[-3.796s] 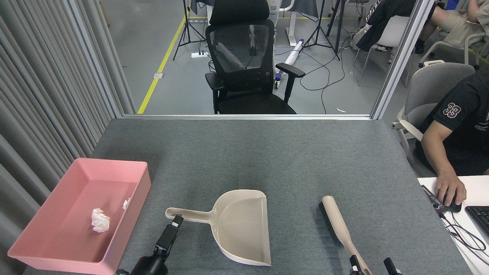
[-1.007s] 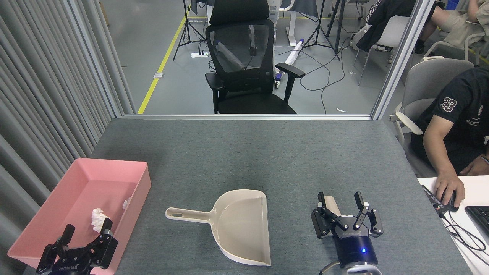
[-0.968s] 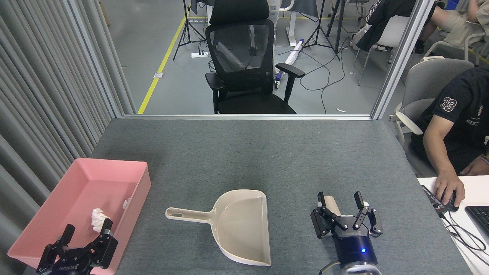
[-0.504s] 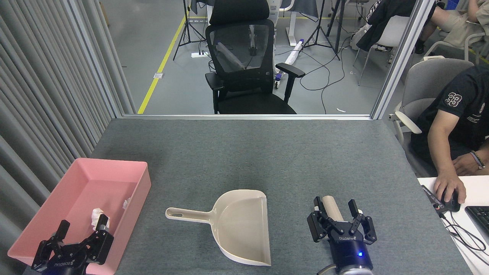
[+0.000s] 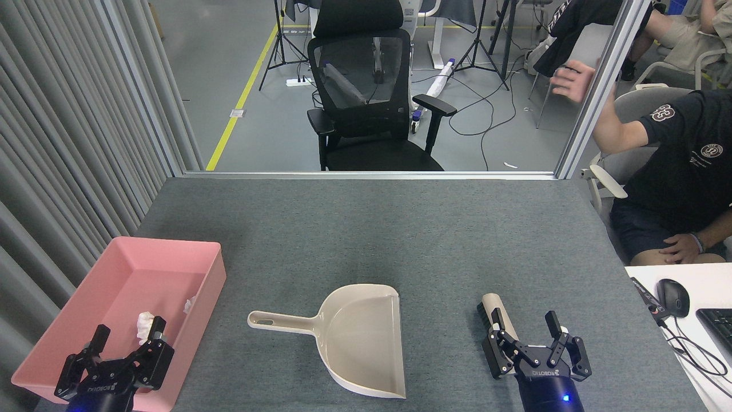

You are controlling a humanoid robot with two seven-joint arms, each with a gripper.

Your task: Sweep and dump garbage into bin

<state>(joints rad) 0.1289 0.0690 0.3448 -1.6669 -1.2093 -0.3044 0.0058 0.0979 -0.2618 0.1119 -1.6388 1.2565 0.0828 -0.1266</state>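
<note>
The garbage lies inside the bin (image 5: 123, 269): one crumpled paper ball (image 5: 144, 321) sits just beyond the fingertips of the left gripper (image 5: 127, 339), and a smaller white scrap (image 5: 189, 304) rests against the bin's right wall, farther ahead and to that gripper's right. No paper shows on the table (image 5: 366, 229), so the dumping step appears done (a judgement from how things lie). The dustpan (image 5: 354, 337) lies empty, flat on the table between the two grippers, its handle pointing toward the left gripper and its mouth toward the right one. The brush (image 5: 492, 306) lies on the table with its far tip showing beyond the right gripper (image 5: 525, 325); its long axis runs away from the robot, and its near end is hidden under that gripper. The left arm is the nearer to bin and paper. Both grippers point forward with fingers spread wide, holding nothing; the left hovers over the bin's near wall, the right over the brush. At right, a person (image 5: 680, 166) sits with one hand raised.
</note>
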